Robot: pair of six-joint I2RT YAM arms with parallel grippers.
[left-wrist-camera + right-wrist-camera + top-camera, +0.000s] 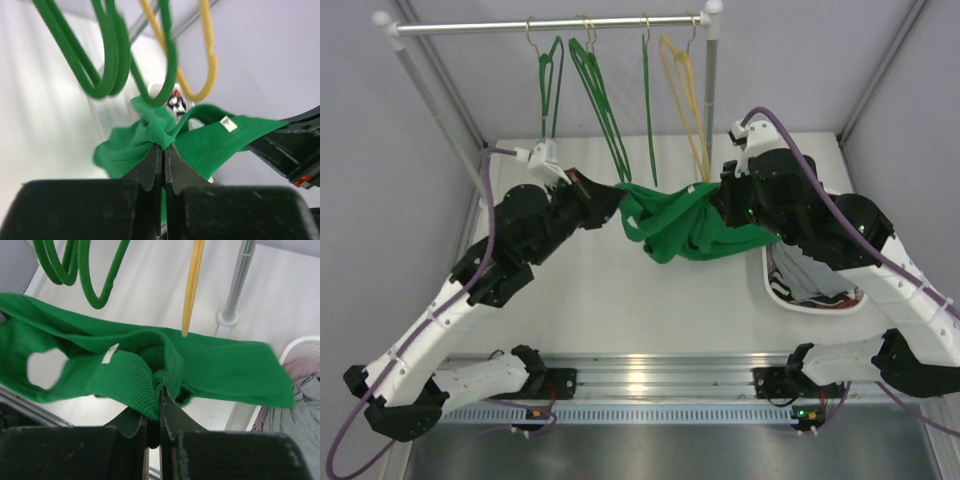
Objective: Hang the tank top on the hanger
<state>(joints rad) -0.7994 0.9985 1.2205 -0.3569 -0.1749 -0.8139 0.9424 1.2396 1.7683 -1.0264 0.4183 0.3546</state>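
The bright green tank top [685,228] hangs bunched in the air between my two grippers, just in front of the rail. My left gripper [617,200] is shut on a ribbed strap edge at its left end, seen up close in the left wrist view, where the left gripper [164,146] pinches the tank top [210,142]. My right gripper [722,198] is shut on the middle of the bunched cloth, and in the right wrist view the right gripper [161,388] pinches ribbed trim of the tank top [225,365]. Three alike green hangers [603,100] hang right behind the cloth; which one is the hanger I cannot tell.
A yellow hanger [685,90] hangs at the right end of the rail [470,27], beside the right post [240,275]. A white basket [769,285] holding a grey garment [300,405] stands under my right arm.
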